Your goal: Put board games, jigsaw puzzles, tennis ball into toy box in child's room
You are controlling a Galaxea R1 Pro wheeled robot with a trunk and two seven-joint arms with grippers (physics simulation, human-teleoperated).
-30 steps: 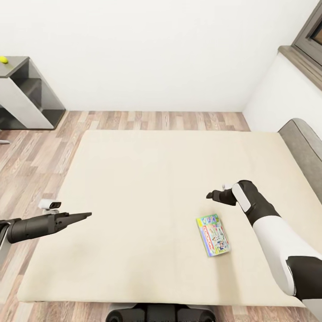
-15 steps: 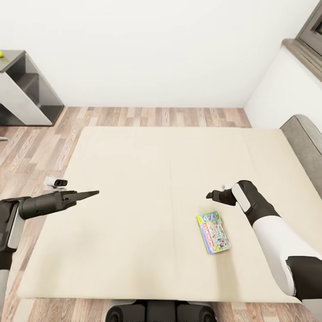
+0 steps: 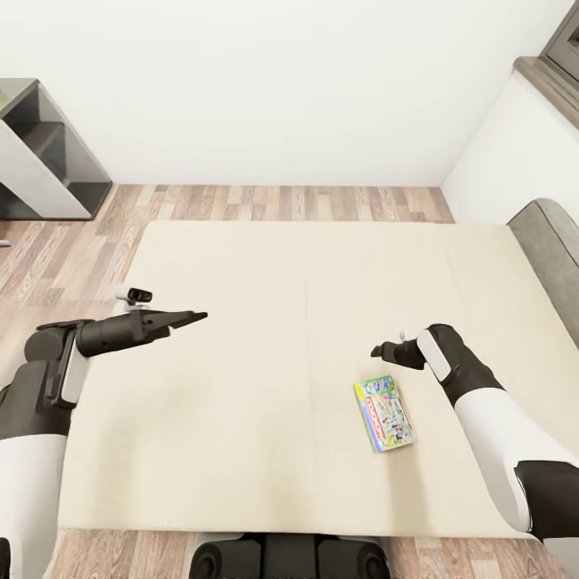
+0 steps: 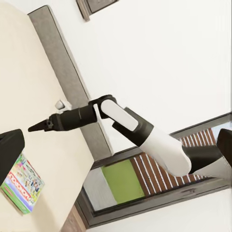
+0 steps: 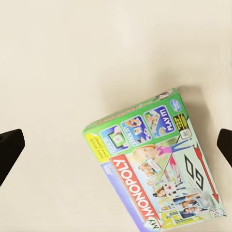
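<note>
Head view: robot stands at the bed (image 3: 265, 322), cream mattress w/ a seam down the middle, grey headboard (image 3: 555, 257) at the right edge. One board game (image 3: 383, 415) lies flat on the mattress, right half, near the robot's side; green-edged box, bright print, nothing touching it. Right wrist view reads "MY MONOPOLY" on the board game (image 5: 154, 164), lying at a slant on the cream surface. Right claw (image 3: 376, 351) hangs above the mattress just beyond the game, apart from it; right wrist view shows its two dark fingertips (image 5: 9, 150) at opposite edges w/ the game between and below them, so jaws wide, holding nothing. Left claw (image 3: 197, 316) sits over the left part of the bed, pointing toward the middle, well apart from the game; from the head view its fingers look like one thin dark point, so can't tell if wide or narrow, and nothing shows in it. Left wrist view looks across the bed: right arm & right claw (image 4: 36, 127) over the mattress, the game (image 4: 21, 183) below it, headboard (image 4: 67, 72) behind, window (image 4: 159, 183) w/ dark frame past that. Wood-plank floor (image 3: 265, 203) beyond the bed, white wall behind. Grey shelf unit (image 3: 40, 153) w/ open compartments stands far left by the wall.
</note>
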